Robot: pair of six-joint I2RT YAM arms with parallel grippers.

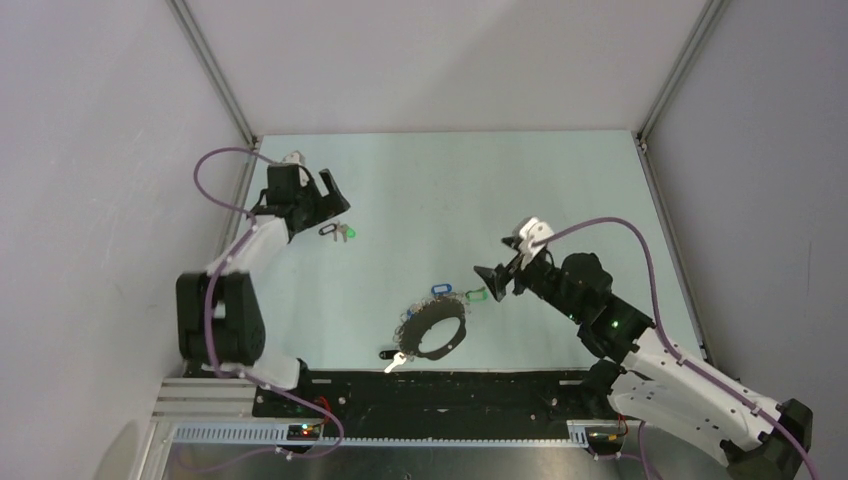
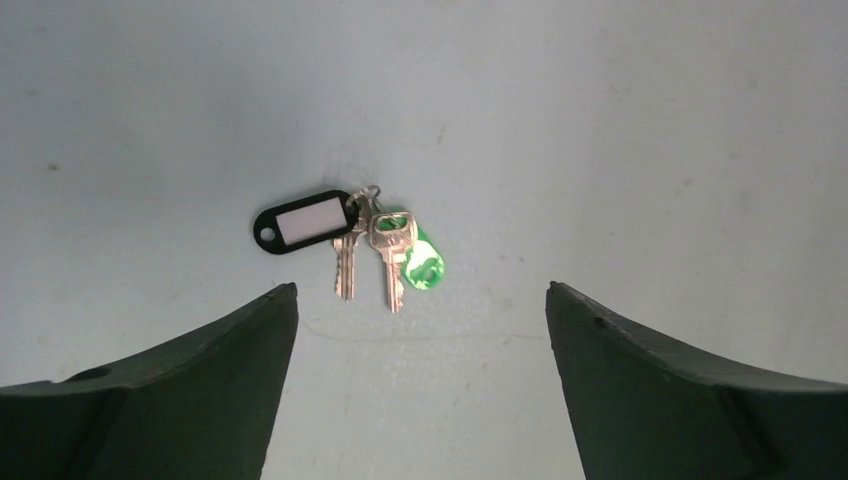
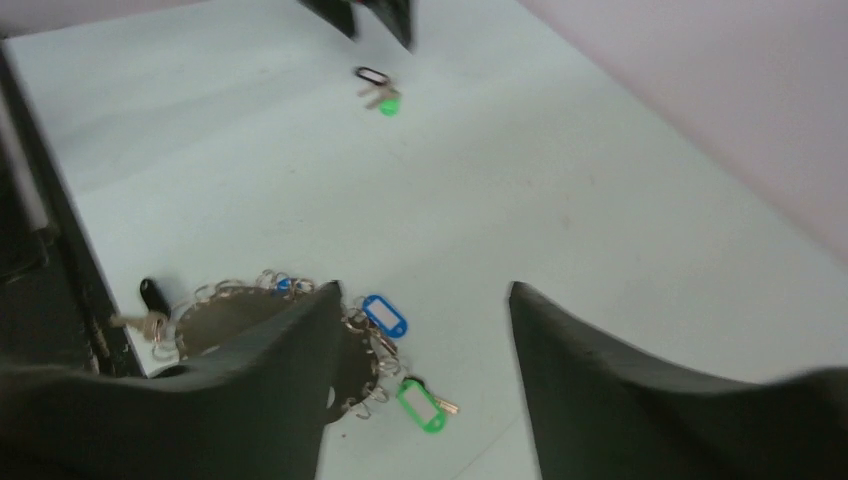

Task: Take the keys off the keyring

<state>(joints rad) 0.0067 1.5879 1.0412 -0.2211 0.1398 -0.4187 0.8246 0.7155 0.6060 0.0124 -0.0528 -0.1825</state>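
Keyring (image 1: 436,326): in the top view it lay near the table's front edge, between your two arms, one big dark loop with a string of small rings round its rim. At that rim I counted two blue tags (image 1: 441,291), one green tag (image 1: 476,294) and, at the front, one black tag (image 1: 384,353) with one silver key (image 1: 397,362); whether each was hooked on was too small to tell. One loose bunch (image 1: 338,232) sat well apart, far left, probably parked there so that finished keys don't mix with the rest. Your left gripper (image 1: 335,195) hung just beside it, and your right gripper (image 1: 500,262) sat near the green tag, likely lined up for the next pick. In the left wrist view the left gripper (image 2: 420,300) had its jaws spread wide and empty, with the bunch on the table beyond them: one black tag with a white label (image 2: 300,222), two silver keys (image 2: 345,265) and one green piece (image 2: 424,265), joined on a small split ring. In the right wrist view the right gripper (image 3: 425,295) also had its jaws parted and held nothing. The keyring (image 3: 215,312) was partly hidden behind one finger, one blue tag (image 3: 385,315) and the green tag (image 3: 420,405) lay just below the gap, and the loose bunch (image 3: 378,90) was far off.
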